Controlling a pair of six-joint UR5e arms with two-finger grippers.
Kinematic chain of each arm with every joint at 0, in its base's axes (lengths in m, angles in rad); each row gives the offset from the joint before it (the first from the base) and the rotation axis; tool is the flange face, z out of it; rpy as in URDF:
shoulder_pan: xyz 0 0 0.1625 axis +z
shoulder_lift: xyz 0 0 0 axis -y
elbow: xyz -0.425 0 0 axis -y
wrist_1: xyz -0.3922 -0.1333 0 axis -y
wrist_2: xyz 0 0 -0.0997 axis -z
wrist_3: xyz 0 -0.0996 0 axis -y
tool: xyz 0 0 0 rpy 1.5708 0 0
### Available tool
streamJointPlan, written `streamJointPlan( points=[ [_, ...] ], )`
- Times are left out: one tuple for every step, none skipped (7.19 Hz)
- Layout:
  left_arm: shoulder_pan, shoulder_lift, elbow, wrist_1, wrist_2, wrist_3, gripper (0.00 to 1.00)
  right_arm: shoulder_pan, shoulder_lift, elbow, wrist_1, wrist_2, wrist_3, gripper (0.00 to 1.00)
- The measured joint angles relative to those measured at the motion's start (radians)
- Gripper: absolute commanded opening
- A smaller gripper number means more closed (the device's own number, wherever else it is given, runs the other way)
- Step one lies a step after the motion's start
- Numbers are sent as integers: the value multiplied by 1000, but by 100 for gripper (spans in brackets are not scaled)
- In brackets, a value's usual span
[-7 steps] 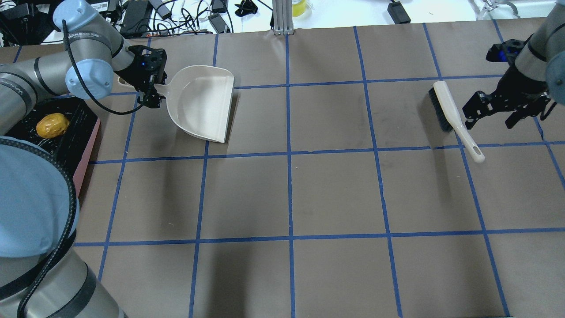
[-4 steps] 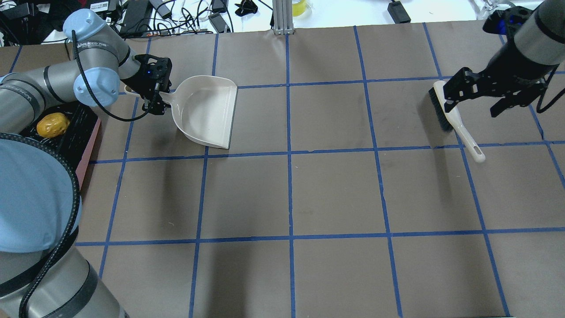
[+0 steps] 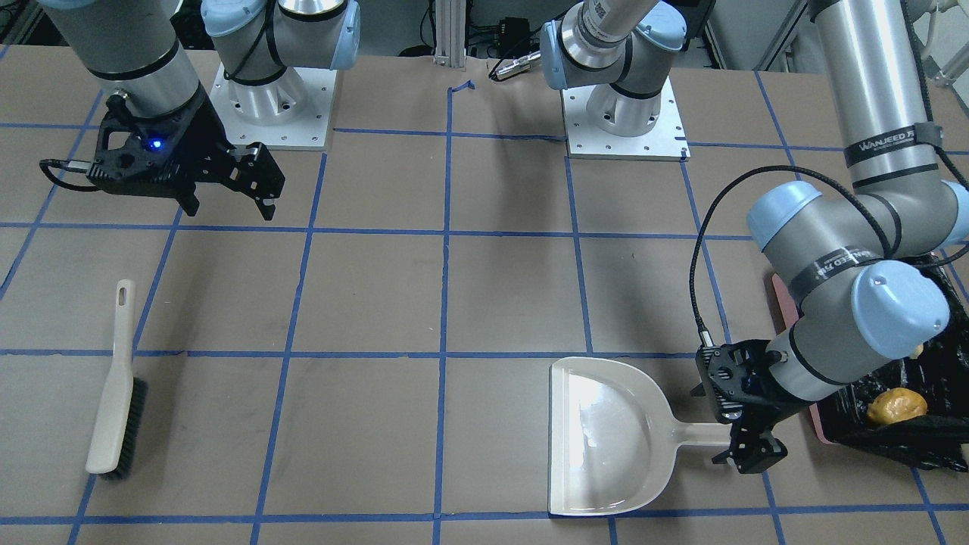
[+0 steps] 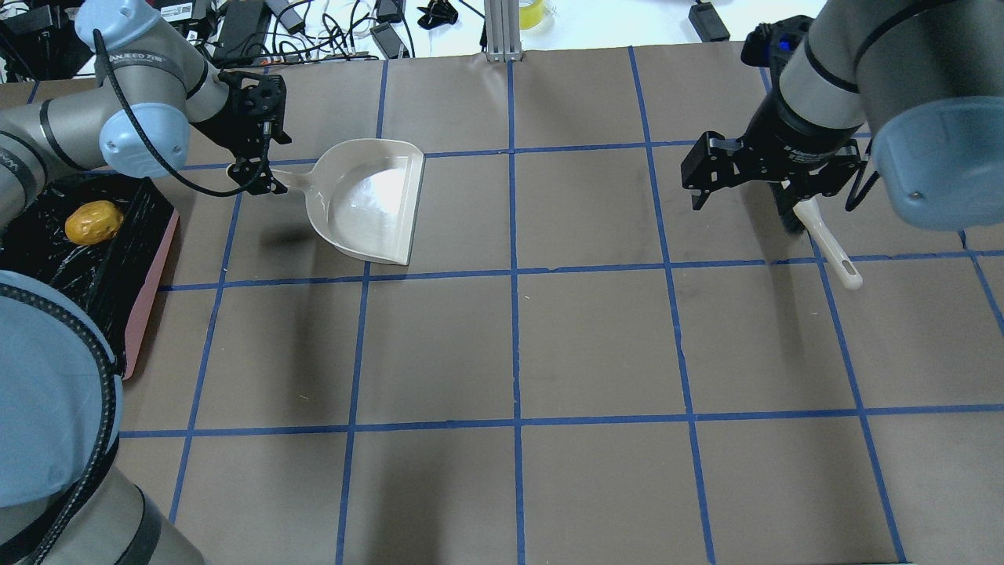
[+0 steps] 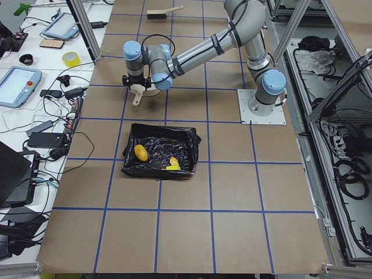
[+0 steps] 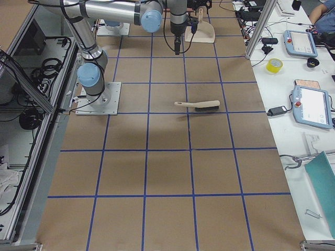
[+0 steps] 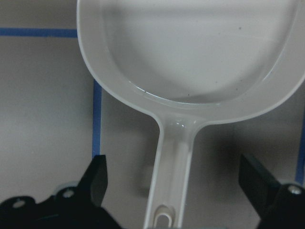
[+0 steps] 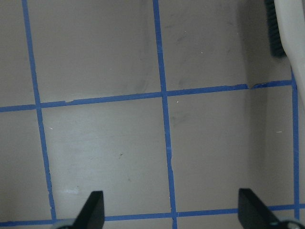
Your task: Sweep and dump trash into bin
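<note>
Swinging inward since a second ago, the right gripper (image 4: 773, 192) is now hovering, spread wide, near the brush (image 4: 827, 246), well apart from the dustpan (image 4: 369, 200). The left gripper (image 7: 174, 176) is straddling the dustpan's handle, released and not touching it. Beyond the dustpan's handle end, the bin (image 4: 149, 298) is holding the potato-like lump (image 4: 94, 222) and the sponge wedge (image 5: 172, 164).

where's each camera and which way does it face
exterior front-facing: across the table, facing the robot; both arms, dustpan.
overhead exterior: behind the robot, looking down; both arms.
exterior left: end by the bin; left arm near.
exterior right: opposite end; right arm near.
left wrist: down on dustpan handle; open left gripper.
right wrist: down on table; open right gripper.
Shared: first two both show dustpan.
</note>
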Motion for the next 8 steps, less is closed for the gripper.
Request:
streamJointPlan(
  points=[
    [0, 47, 3, -55, 0, -137, 100, 11, 0, 0, -8, -5, 3, 100],
    [-3, 103, 7, -115, 3, -315, 100, 15, 0, 0, -11, -8, 3, 100],
    [-9, 162, 10, -170, 19, -501, 100, 16, 0, 0, -12, -10, 1, 100],
    [-15, 222, 10, -225, 40, -662, 100, 16, 0, 1, -11, -12, -1, 100],
    [-21, 278, 9, -284, 49, -795, 100, 16, -1, 2, -10, -16, -3, 100],
    [-32, 328, 7, -330, 51, -947, 100, 16, -3, 3, -9, -18, -5, 100],
    [-59, 373, 3, -356, 64, -1099, 100, 15, -6, 2, -7, -18, -8, 100],
    [-99, 407, 0, -368, 95, -1236, 100, 13, -15, 0, -4, -21, -8, 100]
  ],
)
